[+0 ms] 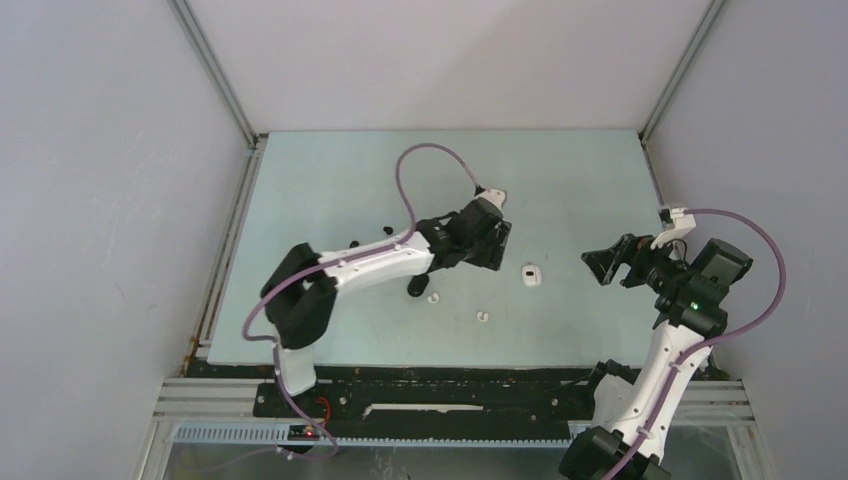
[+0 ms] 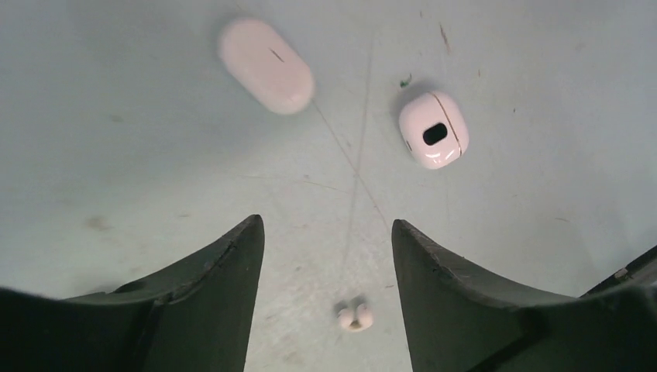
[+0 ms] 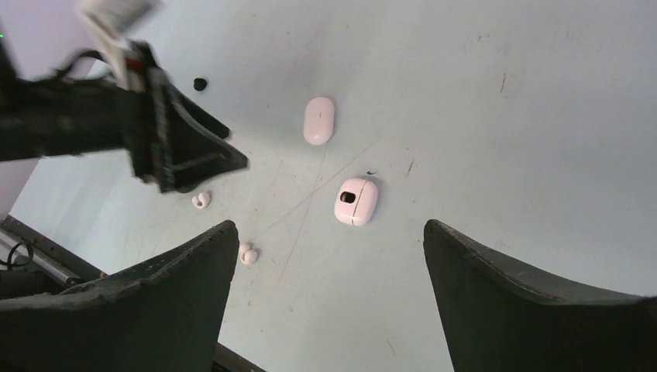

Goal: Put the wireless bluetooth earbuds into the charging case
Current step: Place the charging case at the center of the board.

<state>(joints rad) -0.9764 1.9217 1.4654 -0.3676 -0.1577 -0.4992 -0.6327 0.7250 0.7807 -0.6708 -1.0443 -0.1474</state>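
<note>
My left gripper (image 1: 497, 243) (image 2: 325, 225) hovers open over the mat. A tiny white earbud (image 2: 356, 316) lies on the mat between its fingers, touching neither. Beyond it sit a white charging case with a dark opening (image 2: 434, 129) (image 1: 531, 273) (image 3: 356, 201) and a closed white oval case (image 2: 266, 54) (image 3: 318, 120). Two white earbuds (image 1: 434, 297) (image 1: 484, 316) show in the top view, and also in the right wrist view, one earbud (image 3: 201, 200) under the left gripper and one earbud (image 3: 248, 253) nearer. My right gripper (image 1: 605, 262) (image 3: 329, 225) is open and empty, right of the cases.
A dark object (image 1: 417, 286) lies beside the left forearm. A small black bud (image 3: 200, 83) (image 1: 387, 228) sits farther back. The left arm's purple cable (image 1: 430, 150) loops above the mat. The mat's front edge (image 1: 450, 365) and metal frame rails border the workspace.
</note>
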